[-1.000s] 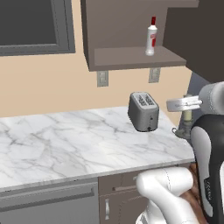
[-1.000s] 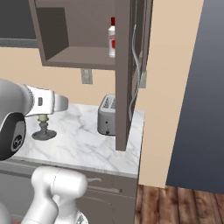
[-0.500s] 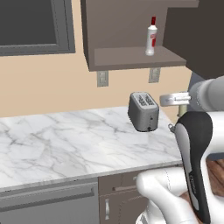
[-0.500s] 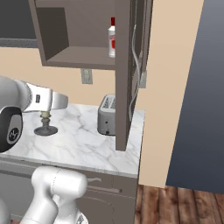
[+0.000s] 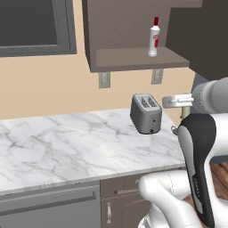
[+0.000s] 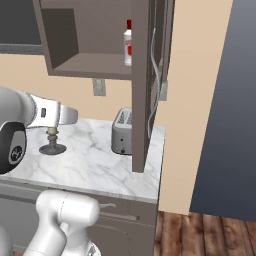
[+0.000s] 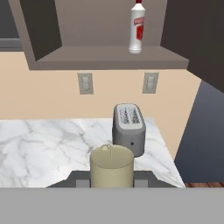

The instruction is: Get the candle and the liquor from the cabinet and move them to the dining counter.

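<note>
My gripper (image 7: 111, 181) is shut on the candle (image 7: 111, 168), a pale olive stick standing upright between the fingers. Seen from the right base, the candle (image 6: 50, 132) and its dark dish base (image 6: 52, 148) hang under the white hand, just above the marble. The left base view shows the hand (image 5: 178, 101) right of the toaster. The liquor (image 5: 154, 38) (image 6: 128, 44) (image 7: 137, 28), a white bottle with a red cap, stands on the shelf of the open brown cabinet (image 5: 133, 26) (image 6: 90, 35) (image 7: 100, 26), above and beyond the gripper. The dining counter is out of view.
A silver toaster (image 5: 146, 113) (image 6: 122, 132) (image 7: 129, 127) sits on the marble wall counter (image 5: 67, 142) under the cabinet. The open cabinet door (image 6: 141, 85) (image 5: 200, 35) juts out on the right. A dark framed panel (image 5: 31, 26) hangs at upper left. Wood floor (image 6: 200, 235) lies right of the counter.
The arm's forearm has risen slightly and swung further into the left base view, and the hand with the candle has edged slightly left. The bottle and toaster have not moved.
</note>
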Tool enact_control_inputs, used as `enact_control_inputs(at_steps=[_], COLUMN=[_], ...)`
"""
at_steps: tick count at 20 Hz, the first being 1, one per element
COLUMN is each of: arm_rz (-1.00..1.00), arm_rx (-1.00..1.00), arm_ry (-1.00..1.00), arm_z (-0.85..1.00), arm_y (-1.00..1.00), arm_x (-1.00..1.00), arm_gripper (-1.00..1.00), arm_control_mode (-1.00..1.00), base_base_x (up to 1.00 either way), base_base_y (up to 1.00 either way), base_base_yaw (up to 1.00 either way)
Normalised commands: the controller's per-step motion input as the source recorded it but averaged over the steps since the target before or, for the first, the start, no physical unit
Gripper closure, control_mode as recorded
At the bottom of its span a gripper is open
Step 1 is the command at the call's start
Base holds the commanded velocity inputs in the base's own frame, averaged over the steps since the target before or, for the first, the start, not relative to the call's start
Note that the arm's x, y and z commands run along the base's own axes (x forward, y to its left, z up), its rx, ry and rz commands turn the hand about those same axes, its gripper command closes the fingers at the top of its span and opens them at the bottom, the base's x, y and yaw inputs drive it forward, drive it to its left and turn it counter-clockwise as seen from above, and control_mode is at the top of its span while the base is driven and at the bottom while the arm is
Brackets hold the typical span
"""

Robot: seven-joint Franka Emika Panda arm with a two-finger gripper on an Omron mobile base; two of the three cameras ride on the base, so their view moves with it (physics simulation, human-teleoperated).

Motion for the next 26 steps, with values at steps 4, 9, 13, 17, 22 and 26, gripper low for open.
enact_control_inputs(at_steps=[4, 9, 13, 17, 22, 26], arm_rz=[0.00, 0.00, 0.00, 0.00, 0.00, 0.00], arm_rx=[0.00, 0.00, 0.00, 0.00, 0.00, 0.00], arm_ry=[0.00, 0.00, 0.00, 0.00, 0.00, 0.00], arm_z=[0.00, 0.00, 0.00, 0.00, 0.00, 0.00], arm_y=[0.00, 0.00, 0.00, 0.00, 0.00, 0.00], arm_x=[0.00, 0.00, 0.00, 0.00, 0.00, 0.00], arm_gripper=[1.00, 1.00, 1.00, 1.00, 1.00, 1.00], arm_control_mode=[-1.00, -1.00, -1.00, 1.00, 1.00, 1.00], base_base_x=[0.00, 0.00, 0.00, -0.45, -1.00, -0.56], base_base_y=[0.00, 0.00, 0.00, 0.21, 0.31, 0.27], base_base_yaw=[0.00, 0.00, 0.00, 0.12, 0.57, 0.93])
